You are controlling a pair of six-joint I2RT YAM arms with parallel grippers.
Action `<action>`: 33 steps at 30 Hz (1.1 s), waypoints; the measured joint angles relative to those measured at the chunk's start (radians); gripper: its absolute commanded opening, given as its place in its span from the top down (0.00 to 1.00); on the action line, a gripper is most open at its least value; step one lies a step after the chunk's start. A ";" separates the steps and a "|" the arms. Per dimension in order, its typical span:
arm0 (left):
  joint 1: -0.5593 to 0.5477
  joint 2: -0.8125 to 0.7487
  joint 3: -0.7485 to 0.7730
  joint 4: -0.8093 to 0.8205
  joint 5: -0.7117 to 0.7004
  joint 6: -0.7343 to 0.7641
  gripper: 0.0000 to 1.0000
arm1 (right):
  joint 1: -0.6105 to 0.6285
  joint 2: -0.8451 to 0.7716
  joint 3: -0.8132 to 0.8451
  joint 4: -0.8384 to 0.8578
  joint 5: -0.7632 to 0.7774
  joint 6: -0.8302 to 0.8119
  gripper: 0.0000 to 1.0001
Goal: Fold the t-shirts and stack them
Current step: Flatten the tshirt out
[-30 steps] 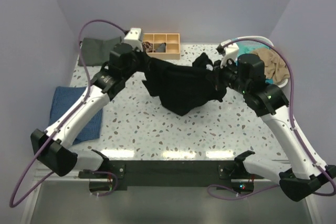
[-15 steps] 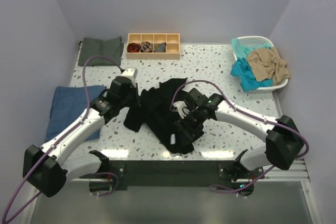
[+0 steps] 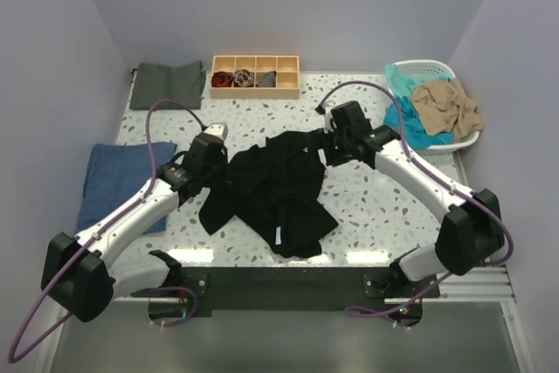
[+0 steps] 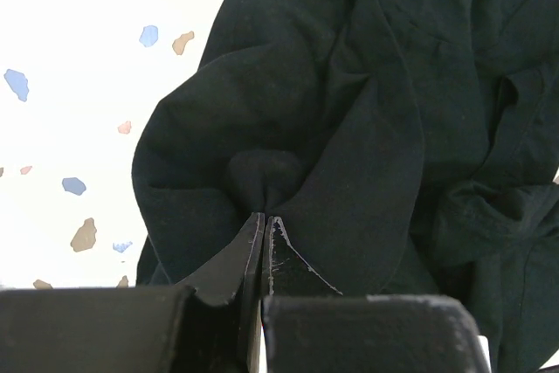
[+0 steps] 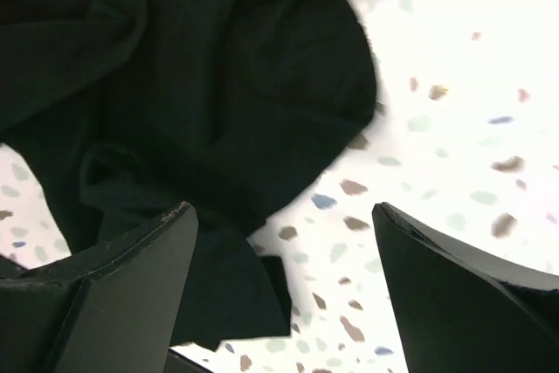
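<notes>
The black t-shirt is seen crumpled mid-desk. A fold is pinched in the closed left jaws, likely for spreading; the right jaws are spread apart, empty, over its far-right edge.

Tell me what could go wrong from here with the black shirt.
Only the left gripper is shut on a fold of the black t-shirt. The right gripper is open above it, so a pull may drag the crumpled heap, not spread it.
The shirt's lower part lies near the front edge of the table and might slide off.
</notes>
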 measured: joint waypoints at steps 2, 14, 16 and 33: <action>0.000 0.002 0.000 -0.001 -0.005 0.000 1.00 | -0.022 0.070 0.012 0.034 -0.065 0.001 0.21; 0.000 0.016 0.000 0.000 -0.025 0.000 1.00 | 0.048 0.247 0.017 0.065 -0.473 -0.038 0.17; 0.000 0.020 0.000 0.000 -0.025 0.000 1.00 | 0.066 0.247 0.018 0.060 -0.491 -0.059 0.17; 0.000 0.034 -0.010 0.022 -0.023 0.000 1.00 | 0.129 0.439 0.130 -0.030 -0.417 -0.173 1.00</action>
